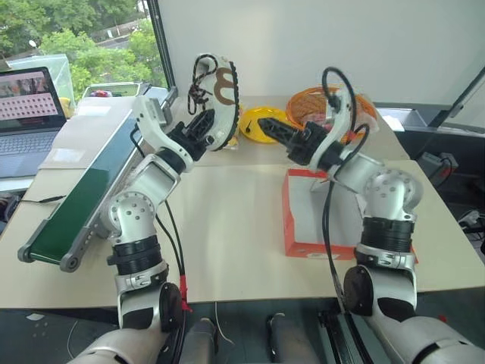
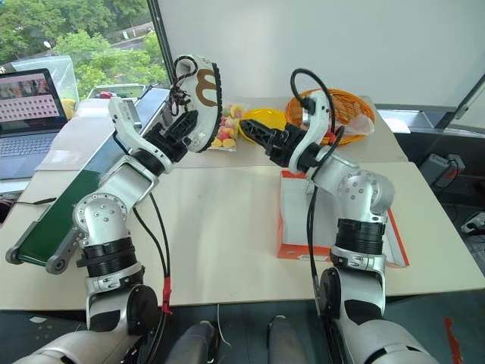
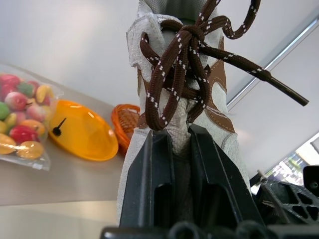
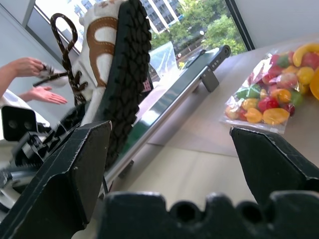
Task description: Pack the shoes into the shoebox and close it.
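One cream shoe [image 1: 217, 95] with brown trim, dark laces and a black toothed sole is held up above the table, sole facing right. My left gripper [image 1: 198, 127] is shut on its upper near the laces; the left wrist view shows the fingers [image 3: 149, 179] pinching the cream fabric of the shoe [image 3: 179, 74]. My right gripper [image 1: 267, 125] is open and holds nothing, a short way to the right of the sole [image 4: 127, 69]. The red-orange shoebox [image 1: 303, 246] lies open on the table with its white inside up, partly hidden by my right arm.
A green conveyor belt [image 1: 83, 197] runs along the table's left side, with a laptop [image 1: 26, 114] beyond it. At the back stand a yellow dish [image 1: 254, 129], an orange wicker basket [image 1: 333, 102] and a bag of small toy fruits and vegetables. A person's hands [image 4: 35, 79] are behind the conveyor.
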Motion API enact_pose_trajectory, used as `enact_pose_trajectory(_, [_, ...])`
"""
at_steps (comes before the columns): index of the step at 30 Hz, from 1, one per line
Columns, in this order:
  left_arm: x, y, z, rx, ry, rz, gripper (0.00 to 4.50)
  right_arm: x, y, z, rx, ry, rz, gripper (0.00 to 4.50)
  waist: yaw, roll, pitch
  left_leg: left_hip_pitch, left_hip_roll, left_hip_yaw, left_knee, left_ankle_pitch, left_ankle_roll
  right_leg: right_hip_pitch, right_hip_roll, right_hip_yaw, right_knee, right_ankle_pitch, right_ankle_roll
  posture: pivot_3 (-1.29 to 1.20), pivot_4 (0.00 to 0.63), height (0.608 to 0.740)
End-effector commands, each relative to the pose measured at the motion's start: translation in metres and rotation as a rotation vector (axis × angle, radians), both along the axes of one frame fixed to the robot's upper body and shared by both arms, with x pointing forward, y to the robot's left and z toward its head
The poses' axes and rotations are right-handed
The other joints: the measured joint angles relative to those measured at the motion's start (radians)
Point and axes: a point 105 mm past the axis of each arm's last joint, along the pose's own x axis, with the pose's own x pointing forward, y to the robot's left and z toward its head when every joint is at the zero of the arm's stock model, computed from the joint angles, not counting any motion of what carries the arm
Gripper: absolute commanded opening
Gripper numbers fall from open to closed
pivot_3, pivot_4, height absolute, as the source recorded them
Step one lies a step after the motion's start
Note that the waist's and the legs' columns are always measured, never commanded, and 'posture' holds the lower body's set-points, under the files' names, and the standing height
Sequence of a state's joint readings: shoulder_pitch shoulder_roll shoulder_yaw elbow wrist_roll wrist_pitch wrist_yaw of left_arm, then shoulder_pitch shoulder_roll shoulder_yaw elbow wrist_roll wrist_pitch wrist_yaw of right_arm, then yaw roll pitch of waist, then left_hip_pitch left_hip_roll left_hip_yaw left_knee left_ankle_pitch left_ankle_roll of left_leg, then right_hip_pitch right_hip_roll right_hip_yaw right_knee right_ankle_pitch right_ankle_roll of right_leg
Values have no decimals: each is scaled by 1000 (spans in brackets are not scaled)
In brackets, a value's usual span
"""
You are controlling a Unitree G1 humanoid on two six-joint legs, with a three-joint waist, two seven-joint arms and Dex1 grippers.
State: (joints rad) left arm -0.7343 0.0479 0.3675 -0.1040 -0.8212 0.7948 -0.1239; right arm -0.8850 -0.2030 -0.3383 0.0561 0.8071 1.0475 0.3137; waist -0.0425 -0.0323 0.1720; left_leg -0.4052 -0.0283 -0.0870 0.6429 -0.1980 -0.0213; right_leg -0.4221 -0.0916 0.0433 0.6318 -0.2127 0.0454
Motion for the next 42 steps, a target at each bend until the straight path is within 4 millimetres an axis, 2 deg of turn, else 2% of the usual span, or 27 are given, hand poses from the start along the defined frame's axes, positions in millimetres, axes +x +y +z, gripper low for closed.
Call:
enact_pose_trajectory(1, [-7, -24, 14, 4, -71, -45, 22, -10, 2, 20, 20, -60, 24, 4500, 3, 0, 0, -1, 0, 0, 0, 0, 0, 0, 0, 0, 0, 0, 0, 0, 150, 740])
enact_pose_trajectory(4, [-9, -31, 16, -15, -77, -60, 22, -12, 4, 19, 12, -54, 25, 4500, 3, 0, 0, -1, 0, 0, 0, 0, 0, -1, 0, 0, -1, 0, 0, 0, 150, 740])
enact_pose_trajectory(8, [-14, -53, 14, -21, -72, -108, 22, -13, 6, 16, 0, -47, 21, 4500, -1, 0, 0, -1, 0, 1, 0, 0, 1, -1, 0, 0, -1, 0, 0, 0, 150, 740])
enact_pose_trajectory(12, [-16, -62, 17, -38, -73, -124, 22, -11, 5, 14, -7, -43, 8, 4500, -1, 0, 0, -1, 0, 1, 0, 0, 1, 0, 0, 0, -1, 0, 0, 0, 150, 740])
enact_pose_trajectory(15, [-18, -65, 21, -52, -76, -135, 0, -8, 3, 13, -6, -41, -7, 3857, -2, 0, 0, -1, 0, 1, 0, 0, 1, -1, 0, 0, -1, 0, 0, 0, 150, 740])
enact_pose_trajectory(23, [-18, -47, 22, -44, -70, -97, 0, -13, 6, 17, 12, -63, 23, 1247, -1, 0, 0, -1, 0, 1, 0, 0, 1, -1, 0, 0, -1, 0, 0, 0, 150, 740])
enact_pose_trajectory(25, [-17, -42, 20, -28, -62, -76, 0, -14, 7, 18, 16, -68, 34, 804, -2, 0, 0, -1, 0, 1, 0, 0, 1, -1, 0, 0, -1, 0, 0, 0, 150, 740])
enact_pose_trajectory(27, [-17, -39, 19, -24, -58, -73, 0, -14, 9, 18, 17, -71, 42, 577, -1, 0, 0, -1, 0, 1, 0, 0, 1, -1, 0, 0, -1, 0, 0, 0, 150, 740])
enact_pose_trajectory(29, [-20, -39, 18, -40, -53, -91, 957, -14, 10, 18, 16, -72, 47, 555, -1, 0, 0, -1, 0, 1, 0, 0, 1, -1, 0, 0, -1, 0, 0, 0, 150, 740])
enact_pose_trajectory(30, [-22, -38, 18, -39, -50, -97, 1168, -13, 10, 17, 14, -72, 47, 549, -2, 0, 0, -1, 0, 1, 0, 0, 1, -1, 0, 0, -1, 0, 0, 0, 150, 740])
enact_pose_trajectory(32, [-26, -36, 19, -29, -47, -114, 1988, -12, 10, 17, 9, -74, 44, 523, -2, 0, 0, -1, 0, 1, 0, 0, 1, -1, 0, 0, -1, 0, 0, 0, 150, 740])
enact_pose_trajectory(34, [-33, -30, 19, -9, -49, -135, 2577, -11, 9, 17, 3, -77, 34, 510, -3, 0, 0, -1, 0, 1, 0, 0, 1, -1, 0, 0, -1, 0, 0, 0, 150, 740])
enact_pose_trajectory(39, [-53, 3, 4, 119, -33, -185, 2679, -1, -17, 25, -26, -93, -88, 493, -3, 1, 0, -1, 1, 1, 0, 0, 1, -1, 1, 1, 0, 0, 0, 0, 150, 740])
enact_pose_trajectory(42, [-62, 11, -11, 200, -2, -209, 2679, 0, -35, 31, -53, -95, -157, 436, 6, 1, 1, -1, 0, 1, 0, 0, 1, -1, 0, 0, -1, 0, 0, 0, 150, 740])
